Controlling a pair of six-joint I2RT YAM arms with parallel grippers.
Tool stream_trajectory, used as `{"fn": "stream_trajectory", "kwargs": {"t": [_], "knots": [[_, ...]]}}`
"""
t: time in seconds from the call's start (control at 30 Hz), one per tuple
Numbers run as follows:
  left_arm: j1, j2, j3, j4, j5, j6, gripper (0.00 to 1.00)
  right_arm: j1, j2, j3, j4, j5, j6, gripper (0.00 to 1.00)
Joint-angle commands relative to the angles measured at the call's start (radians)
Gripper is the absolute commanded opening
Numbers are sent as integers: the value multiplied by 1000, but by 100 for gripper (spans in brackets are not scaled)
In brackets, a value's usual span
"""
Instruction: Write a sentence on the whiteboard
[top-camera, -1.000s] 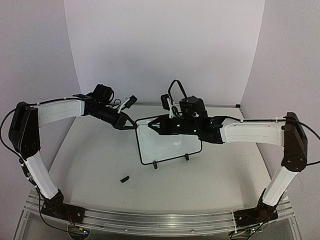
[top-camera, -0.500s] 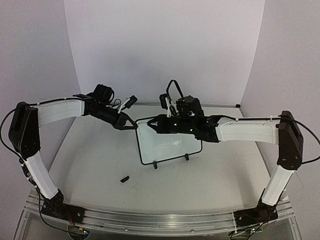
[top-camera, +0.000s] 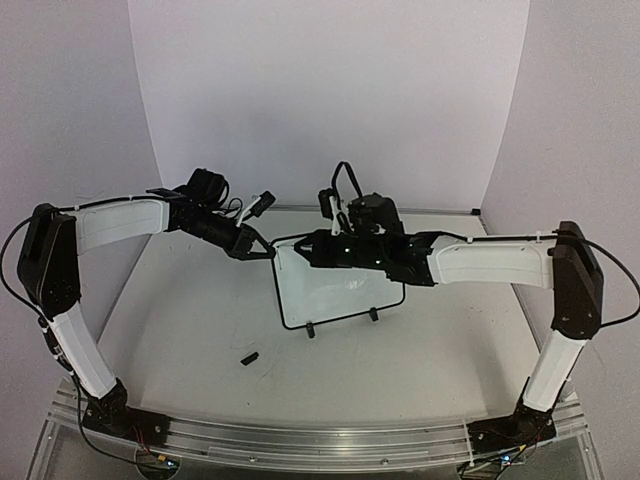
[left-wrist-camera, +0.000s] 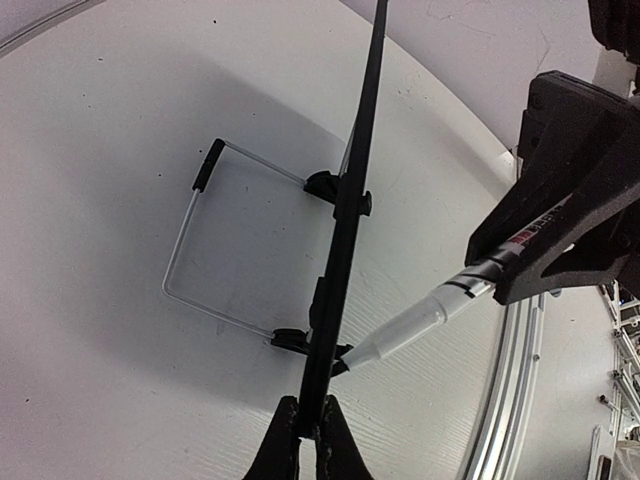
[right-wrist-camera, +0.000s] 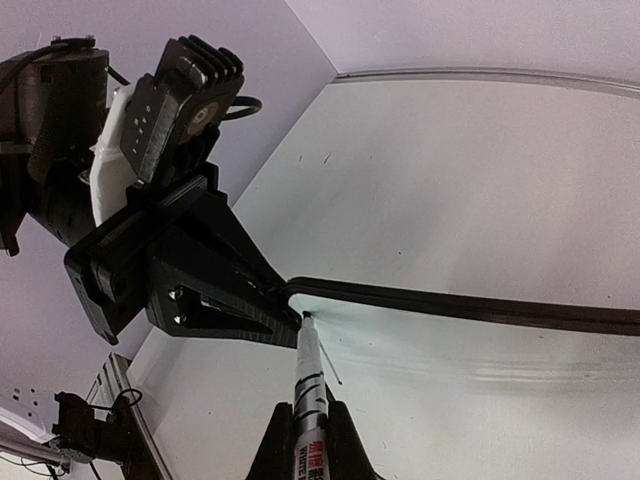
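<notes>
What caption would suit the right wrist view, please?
Right gripper holds marker tip at whiteboard corner clamped by left gripper.

whiteboard (top-camera: 338, 293) — white, black frame | marker (left-wrist-camera: 432, 314) — white, black bands

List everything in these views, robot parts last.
whiteboard: one, white with black frame, standing mid-table on two black feet
marker: one, white and black, tip at the whiteboard's face near its upper left corner
small black piece: one, on the table in front of the whiteboard; too small to identify
table: one, pale
rail: one, silver, along the table's near edge
backdrop: pale lilac, on three sides
left arm, right arm: white and black
left gripper: black, shut on the whiteboard's upper left edge
right gripper: black, shut on the marker
</notes>
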Motion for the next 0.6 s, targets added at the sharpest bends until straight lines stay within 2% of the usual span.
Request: {"fn": "stream_trajectory", "kwargs": {"t": [0.0,0.3,0.57], "knots": [[-16,-12,-10,-39,-58,36,0,0,-36,-20,22,109,13,0],[-17,-15,-11,-40,-59,38,0,0,-90,-76,15,162,14,0],[-16,-15,-10,-40,-60,38,0,0,-22,-27,-8,27,8,0]]}}
